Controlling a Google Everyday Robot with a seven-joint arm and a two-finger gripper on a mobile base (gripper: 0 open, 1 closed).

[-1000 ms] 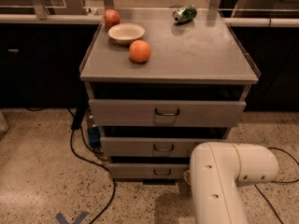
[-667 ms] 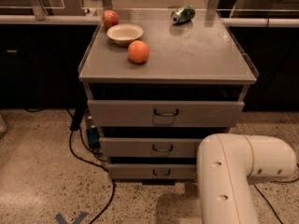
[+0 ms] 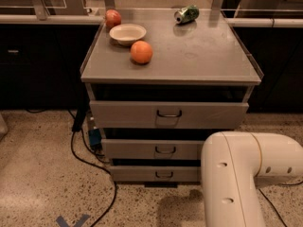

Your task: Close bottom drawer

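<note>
The grey cabinet has three drawers. The bottom drawer (image 3: 151,174) is the lowest and narrowest, with a small dark loop handle (image 3: 164,175). Its front stands below a dark gap, and its right end is hidden behind my white arm link (image 3: 236,183). The mid drawer (image 3: 151,149) and the wide top drawer (image 3: 168,115) sit above it. My gripper is out of view; only the arm link shows at the lower right, in front of the cabinet's right corner.
On the cabinet top (image 3: 199,56) are an orange (image 3: 141,52), a white bowl (image 3: 127,33), an apple (image 3: 112,18) and a tipped green can (image 3: 186,14). Black cables (image 3: 83,150) run along the floor at the cabinet's left. Dark counters stand behind.
My white arm link has shifted to the right and fills more of the lower right corner. The drawers and the things on top have not moved.
</note>
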